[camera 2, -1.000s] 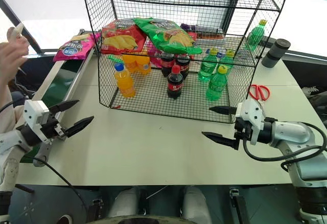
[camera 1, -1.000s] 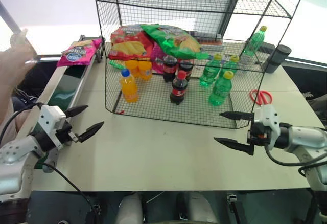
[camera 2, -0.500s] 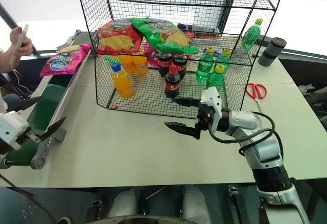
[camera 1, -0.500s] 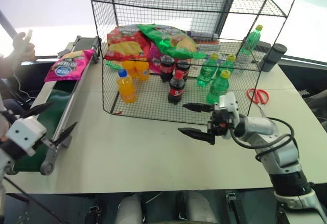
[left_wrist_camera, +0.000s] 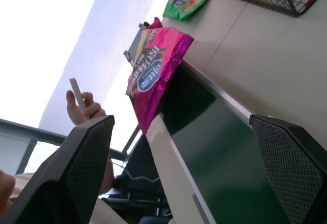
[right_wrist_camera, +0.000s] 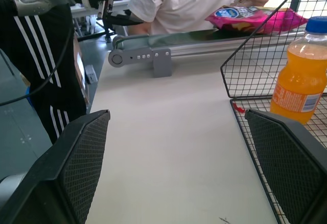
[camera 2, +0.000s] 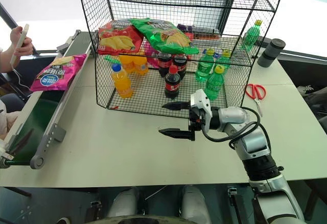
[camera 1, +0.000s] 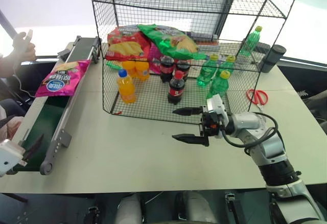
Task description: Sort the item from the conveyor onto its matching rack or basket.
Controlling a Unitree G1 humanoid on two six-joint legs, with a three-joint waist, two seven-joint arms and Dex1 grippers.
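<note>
Your pink crisp bag [camera 1: 61,78] lies on conveyor [camera 1: 48,119], far end, partly over belt's outer edge. Round blue logo visible; lettering unreadable. Right hand [camera 1: 185,125] fingers apart, empty, over tabletop [camera 1: 127,152] before rack [camera 1: 168,50]. Left hand [camera 1: 20,150] fingers apart, empty, near conveyor's near end. Right wrist view adds person in white shirt [right_wrist_camera: 179,1] behind belt.

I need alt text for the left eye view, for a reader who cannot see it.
A magenta-pink crisp bag lies on the dark-green conveyor along the table's left edge. The right gripper hovers open over the table in front of the black wire rack holding bottles and crisp bags.
</note>
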